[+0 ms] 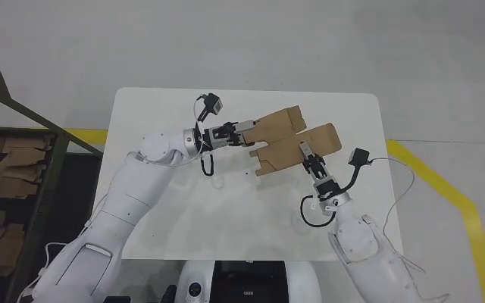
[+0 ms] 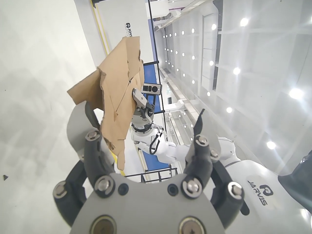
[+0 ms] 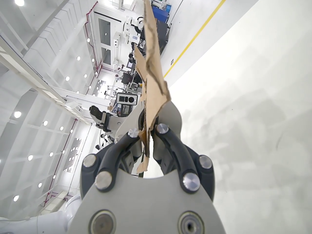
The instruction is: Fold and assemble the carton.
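You see the brown carton point(image 1: 292, 136) held up over the far middle of the white table point(image 1: 227, 220). It is flat card with two long flaps (the edges look rough). Your right gripper point(image 3: 149, 125) pinches its near edge tight. Your left gripper point(image 2: 141, 120) is spread wide at its left end.

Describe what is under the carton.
The carton, clamped in the right gripper, hangs over the white table. The patch of table directly beneath it is covered in the top view.
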Tool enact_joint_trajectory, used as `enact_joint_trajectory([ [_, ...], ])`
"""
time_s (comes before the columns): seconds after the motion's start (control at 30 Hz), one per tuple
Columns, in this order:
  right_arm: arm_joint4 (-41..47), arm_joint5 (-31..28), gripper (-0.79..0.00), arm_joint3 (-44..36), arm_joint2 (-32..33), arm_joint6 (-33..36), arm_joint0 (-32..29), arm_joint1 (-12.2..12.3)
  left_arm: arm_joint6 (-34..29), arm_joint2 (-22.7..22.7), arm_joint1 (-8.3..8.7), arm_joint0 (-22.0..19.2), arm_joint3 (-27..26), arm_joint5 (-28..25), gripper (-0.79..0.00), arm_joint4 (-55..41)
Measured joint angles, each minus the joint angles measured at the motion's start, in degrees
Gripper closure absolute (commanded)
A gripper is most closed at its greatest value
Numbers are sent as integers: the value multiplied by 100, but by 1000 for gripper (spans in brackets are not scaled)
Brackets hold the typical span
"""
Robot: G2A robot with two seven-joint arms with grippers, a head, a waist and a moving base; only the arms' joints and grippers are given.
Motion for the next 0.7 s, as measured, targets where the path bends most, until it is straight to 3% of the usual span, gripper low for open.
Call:
enact_joint_trajectory([
  [0.53,-73,46,0,-42,41,65,-34,-61,70,44,-25,-64,130,138,-317,341],
  [0.7,-122,75,0,-77,54,69,-51,-79,150,43,-26,-72,124,160,-182,512],
])
